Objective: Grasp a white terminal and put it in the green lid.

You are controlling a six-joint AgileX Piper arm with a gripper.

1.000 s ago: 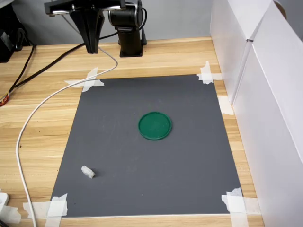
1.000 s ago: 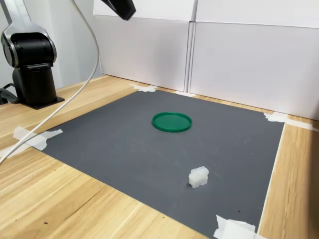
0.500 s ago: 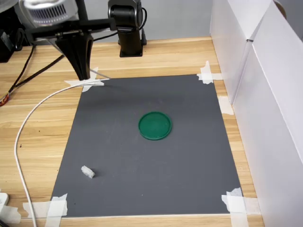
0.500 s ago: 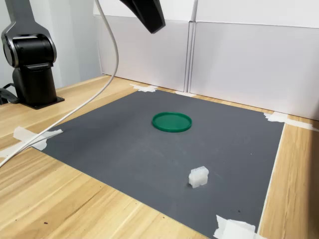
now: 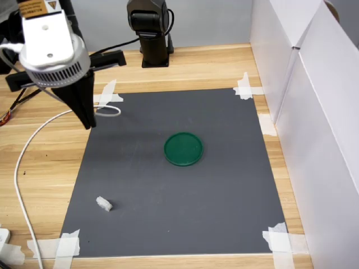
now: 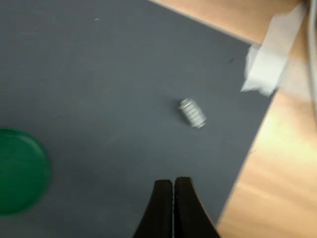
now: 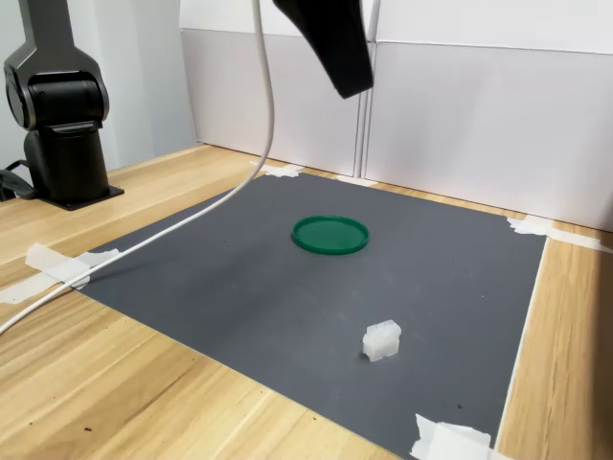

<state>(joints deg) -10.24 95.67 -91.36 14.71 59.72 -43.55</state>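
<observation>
White terminal (image 5: 104, 204) lies on the dark grey mat (image 5: 224, 213), near the mat corner at the first exterior view's lower left, just in from a taped corner (image 5: 66, 245). In the second exterior view it sits toward the front of the mat (image 7: 382, 341), well apart from the green lid (image 7: 329, 234). Green lid (image 5: 183, 148) lies flat approx. mid-mat, nothing in it.

Pincer (image 6: 173, 186) is clenched w/ nothing held; wrist view shows the two black fingers (image 6: 162, 198) pressed together, tips over bare mat, terminal (image 6: 192, 112) ahead of them and the lid's edge (image 6: 20, 171) off to one side. In the first exterior view the pincer (image 5: 86, 116) hangs above the mat's left edge, well apart from the terminal.

White cable (image 5: 22, 168) trails across the wooden tabletop (image 5: 45, 145). Arm base (image 5: 150, 33) stands at the tabletop's far edge; white panels (image 5: 314, 112) on the first exterior view's right.
</observation>
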